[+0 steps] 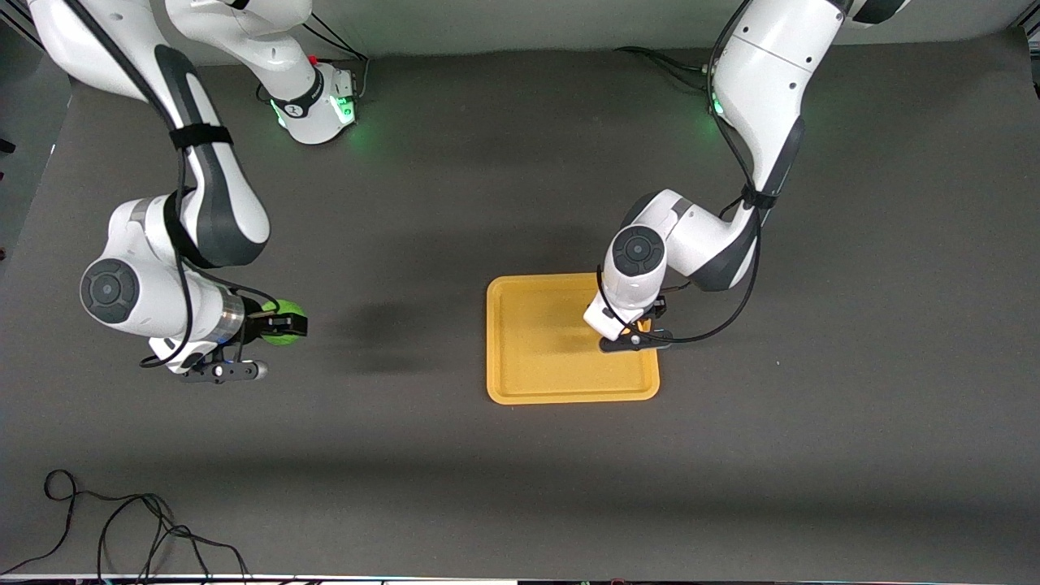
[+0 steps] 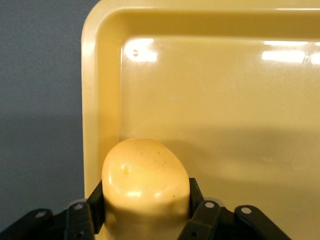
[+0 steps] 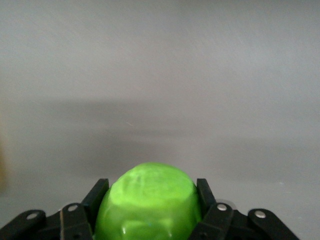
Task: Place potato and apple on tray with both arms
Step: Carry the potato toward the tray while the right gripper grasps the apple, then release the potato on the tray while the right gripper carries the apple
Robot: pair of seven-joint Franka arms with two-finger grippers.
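Currently both arms are carrying their loads, with neither fruit released yet. At the left arm's end of the tray (image 1: 536, 341), the left gripper (image 1: 636, 331) is hanging low over the tray floor, close beside the rim; its fingers (image 2: 197, 200) are closing on the flanks of the potato (image 2: 145, 180), which is showing as a pale yellow lump just inside a rounded tray corner in the left wrist view. Whether the potato is touching the tray floor is not clear. Over bare counter (image 1: 422, 463) toward the right arm's end, well apart from the tray, the right gripper (image 1: 280, 323) is holding the apple (image 1: 283, 313); the fingers (image 3: 95, 195) are pressing both sides of the green ball, and only grey counter is lying ahead in the right wrist view. The step in hand appears to be the potato's placement. The next move is likely calling for the left fingers to spread and the arm to rise straight up, since the rounded potato could roll. Afterwards the right arm needs to be crossing the open counter to the free part of the tray.
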